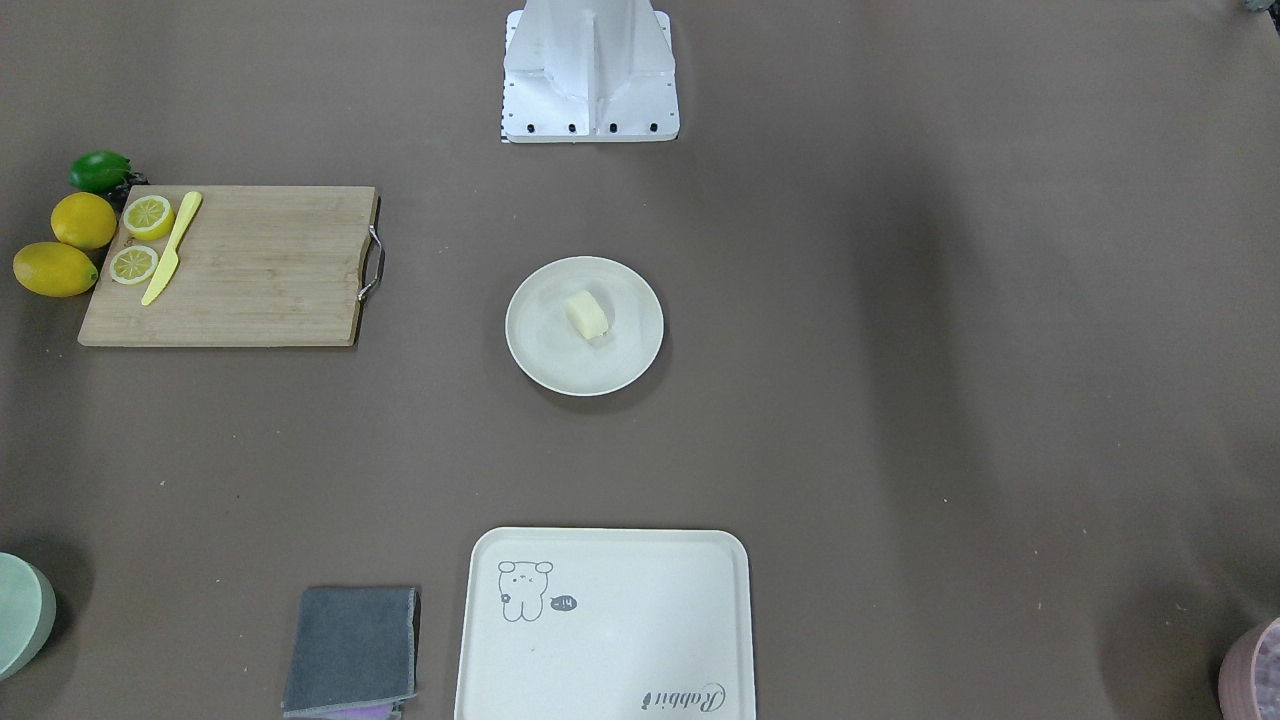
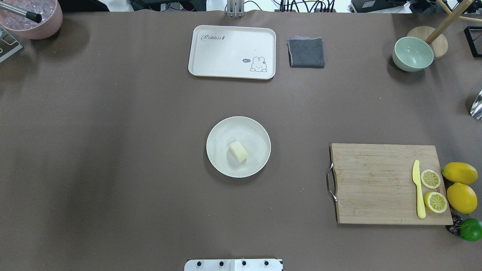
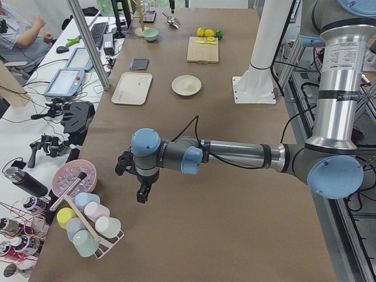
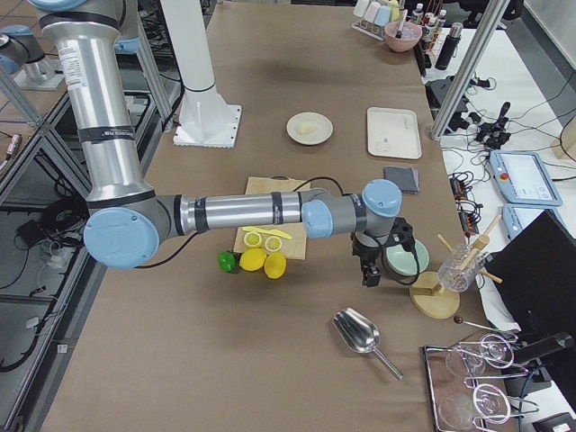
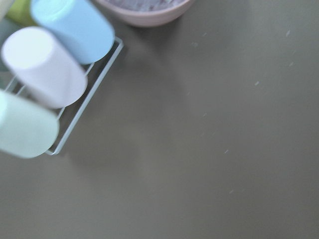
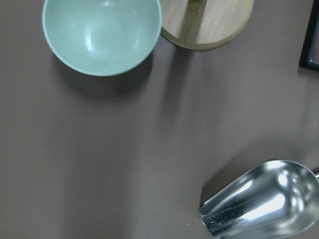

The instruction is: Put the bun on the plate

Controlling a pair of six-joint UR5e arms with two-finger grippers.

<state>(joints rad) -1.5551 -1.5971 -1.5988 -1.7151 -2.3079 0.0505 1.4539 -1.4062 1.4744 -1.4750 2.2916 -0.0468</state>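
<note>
The pale cream bun (image 2: 238, 151) lies on its side inside the round off-white plate (image 2: 222, 162) at the table's middle; the front-facing view shows the same bun (image 1: 587, 314) on the plate (image 1: 540, 350). Neither gripper is near it. My left gripper (image 3: 141, 197) hangs over the table's left end beside a cup rack and shows only in the left side view, and it is open. My right gripper (image 4: 369, 277) hovers at the right end near a green bowl and shows in the right side view and at the top edge of the left one, and it is open too.
A cream tray (image 2: 226, 52) and a grey cloth (image 2: 306, 52) lie at the far edge. A cutting board (image 2: 376, 184) with lemon slices and a yellow knife sits right, whole lemons beside it. A green bowl (image 6: 99, 35), metal scoop (image 6: 264, 204) and cup rack (image 5: 45, 84) stand at the ends.
</note>
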